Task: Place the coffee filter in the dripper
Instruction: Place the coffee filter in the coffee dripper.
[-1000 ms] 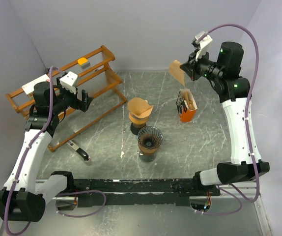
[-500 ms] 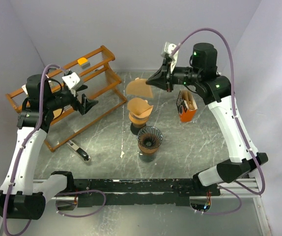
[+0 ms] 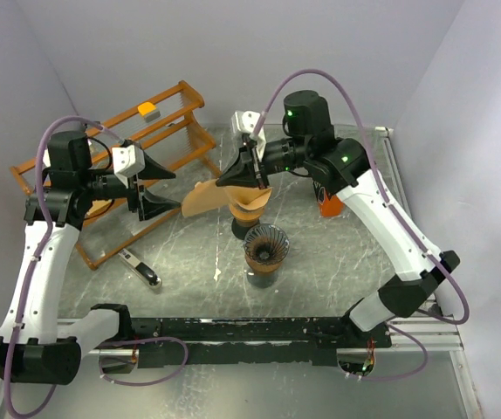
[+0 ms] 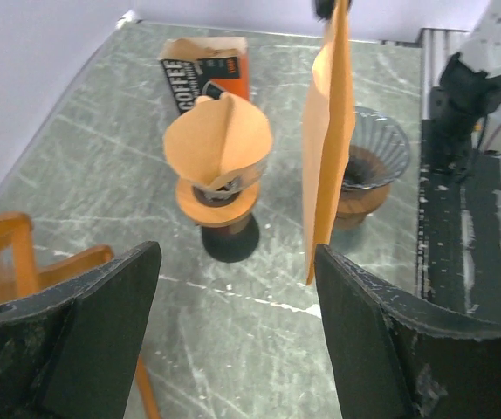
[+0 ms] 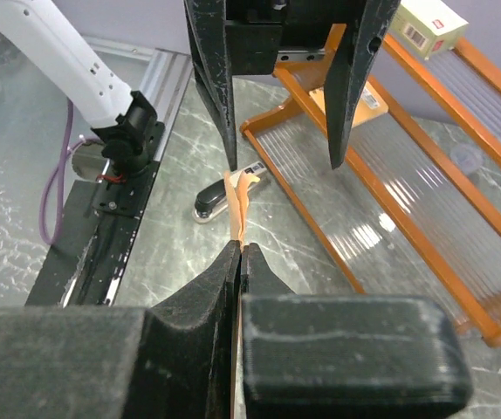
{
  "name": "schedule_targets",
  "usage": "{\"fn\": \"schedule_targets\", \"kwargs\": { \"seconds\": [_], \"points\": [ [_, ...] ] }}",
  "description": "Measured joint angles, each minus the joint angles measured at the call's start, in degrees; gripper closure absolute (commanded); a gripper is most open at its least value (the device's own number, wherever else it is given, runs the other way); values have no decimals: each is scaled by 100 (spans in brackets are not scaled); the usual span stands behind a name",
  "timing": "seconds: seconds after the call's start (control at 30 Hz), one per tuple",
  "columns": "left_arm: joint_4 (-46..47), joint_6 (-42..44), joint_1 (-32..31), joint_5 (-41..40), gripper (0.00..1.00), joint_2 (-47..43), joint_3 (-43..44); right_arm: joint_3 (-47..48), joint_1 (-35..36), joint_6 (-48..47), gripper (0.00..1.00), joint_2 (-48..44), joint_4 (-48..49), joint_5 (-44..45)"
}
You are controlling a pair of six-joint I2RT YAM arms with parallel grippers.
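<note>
My right gripper point(image 3: 233, 180) point(image 5: 241, 253) is shut on a flat brown coffee filter point(image 3: 202, 199) point(image 5: 238, 194), held in the air left of the drippers. In the left wrist view the filter point(image 4: 329, 140) hangs edge-on. My left gripper point(image 3: 161, 187) point(image 4: 233, 323) is open and faces the filter's free end, its fingertips point(image 5: 220, 105) just short of the paper. A brown dripper point(image 3: 249, 202) point(image 4: 218, 157) has an opened filter seated in it. In front of it stands a dark ribbed dripper point(image 3: 265, 247) point(image 4: 374, 161) with nothing in it.
An orange coffee filter box point(image 3: 329, 202) point(image 4: 205, 70) stands behind the drippers, partly hidden by the right arm. A wooden rack point(image 3: 159, 131) point(image 5: 408, 175) fills the back left. A black-handled tool point(image 3: 141, 269) point(image 5: 220, 196) lies on the table near the rack.
The right arm swung left from above the box, carrying the filter across to the left gripper. The left gripper turned toward it and its jaws narrowed a little.
</note>
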Motion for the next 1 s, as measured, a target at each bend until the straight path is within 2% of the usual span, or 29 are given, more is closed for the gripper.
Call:
{"fn": "schedule_targets", "kwargs": {
  "seconds": [0.3,0.67,0.83,1.0],
  "points": [
    [50,-273,-39,894,20,-127,-190,50,376,-190,100,400,2,162],
    [-267,-20,-166,730,27,-155,-72,79,468,-385,100,490,-92,457],
    [17,-293,-413,667,34,-208,-273,81,531,-332,100,490,-61,457],
    [164,-444,-737,498,50,-162,-420,81,553,-247,100,487,9,461]
  ]
}}
